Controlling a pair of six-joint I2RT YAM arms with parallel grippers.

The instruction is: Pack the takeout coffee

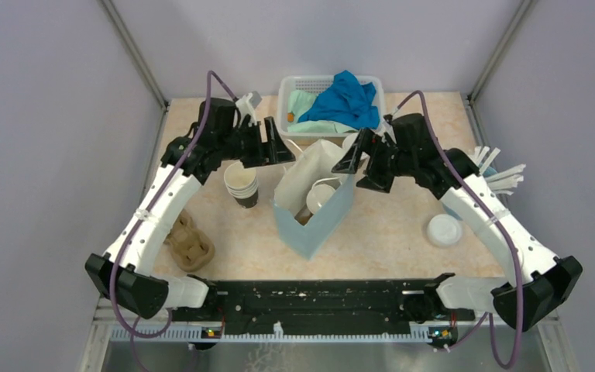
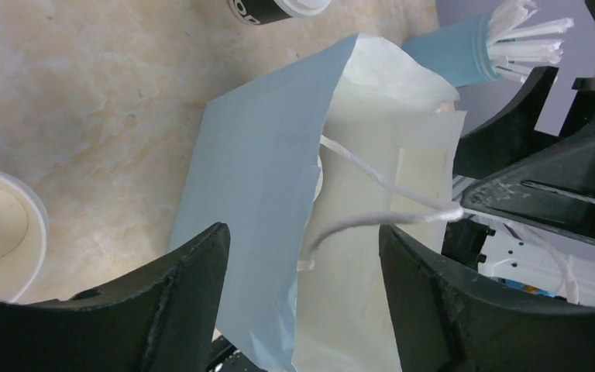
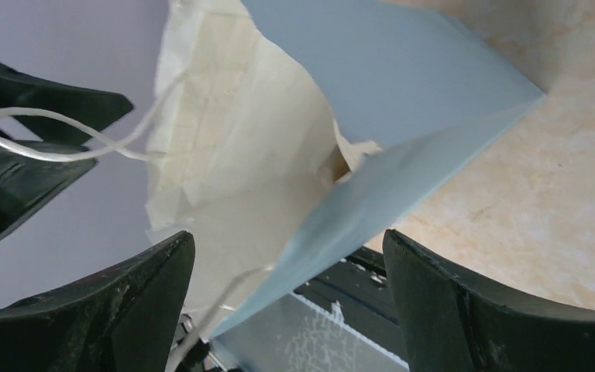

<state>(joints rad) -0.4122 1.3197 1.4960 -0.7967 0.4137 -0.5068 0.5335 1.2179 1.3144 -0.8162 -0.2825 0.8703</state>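
Observation:
A light blue paper bag (image 1: 321, 225) with a cream inside stands open mid-table; it also shows in the left wrist view (image 2: 256, 170) and the right wrist view (image 3: 403, 70). A round white lid (image 1: 321, 195) shows inside its mouth. A stack of open, lidless coffee cups (image 1: 242, 184) stands left of the bag, also seen in the left wrist view (image 2: 0, 232). A lidded cup (image 1: 443, 229) stands to the right. My left gripper (image 1: 275, 147) (image 2: 302, 232) is open and empty at the bag's left rim. My right gripper (image 1: 360, 163) (image 3: 288, 236) is open and empty at its right rim. The bag's string handles (image 2: 380, 217) run toward both grippers' fingers.
A brown pulp tray (image 1: 190, 244) lies at the near left. A light blue cup of white sticks (image 1: 496, 174) stands at the right. A white basket (image 1: 287, 85) with a blue cloth (image 1: 349, 101) is at the back. Grey walls close in both sides.

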